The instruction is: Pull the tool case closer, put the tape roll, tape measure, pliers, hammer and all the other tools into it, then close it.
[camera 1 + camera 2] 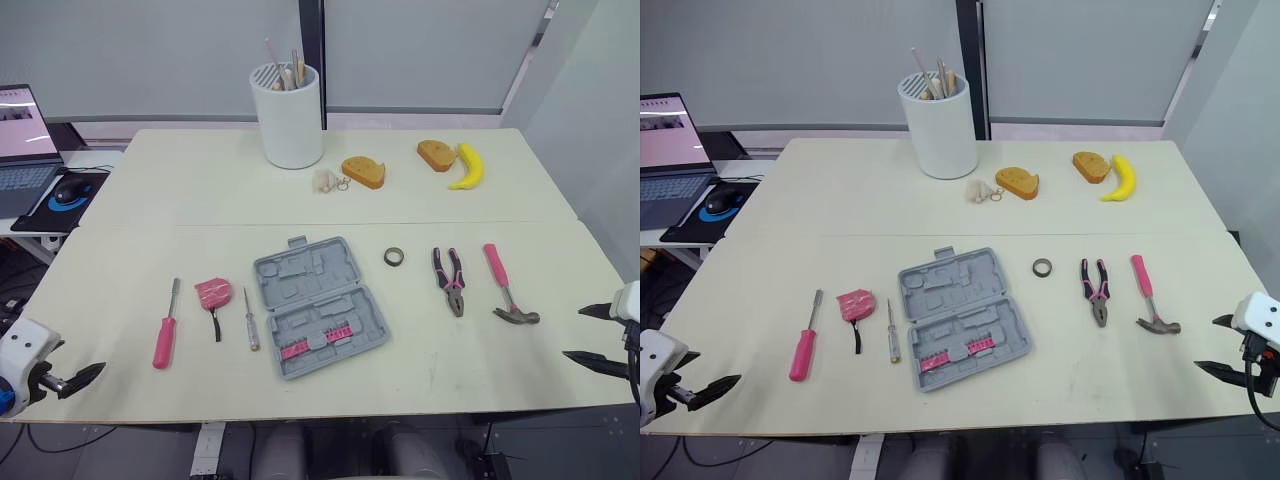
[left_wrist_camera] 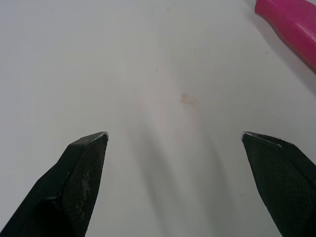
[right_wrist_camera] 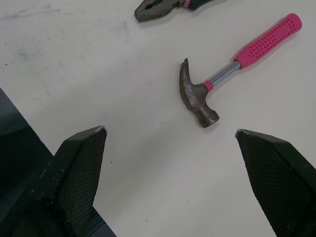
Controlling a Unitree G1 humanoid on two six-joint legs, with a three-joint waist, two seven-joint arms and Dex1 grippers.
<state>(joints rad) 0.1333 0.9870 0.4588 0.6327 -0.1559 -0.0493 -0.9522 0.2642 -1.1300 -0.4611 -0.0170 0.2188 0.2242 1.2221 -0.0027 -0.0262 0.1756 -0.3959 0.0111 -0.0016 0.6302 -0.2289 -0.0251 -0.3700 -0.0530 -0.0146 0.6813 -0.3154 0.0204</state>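
Tool case (image 1: 318, 308) lay open in the middle of the worktop (image 1: 200, 190), its pink-marked contents too small to make out. Left gripper (image 2: 175, 136) was spread wide and empty over bare surface, and the screwdriver (image 2: 291, 24) showed as a pink handle cut off at the view's edge. Right gripper (image 3: 170, 129), equally wide and empty, faced the hammer (image 3: 197, 98) — the pliers (image 3: 158, 7) were cropped to their nose.

banana (image 1: 468, 168), laptop (image 1: 25, 150), white utensil holder (image 1: 287, 115)
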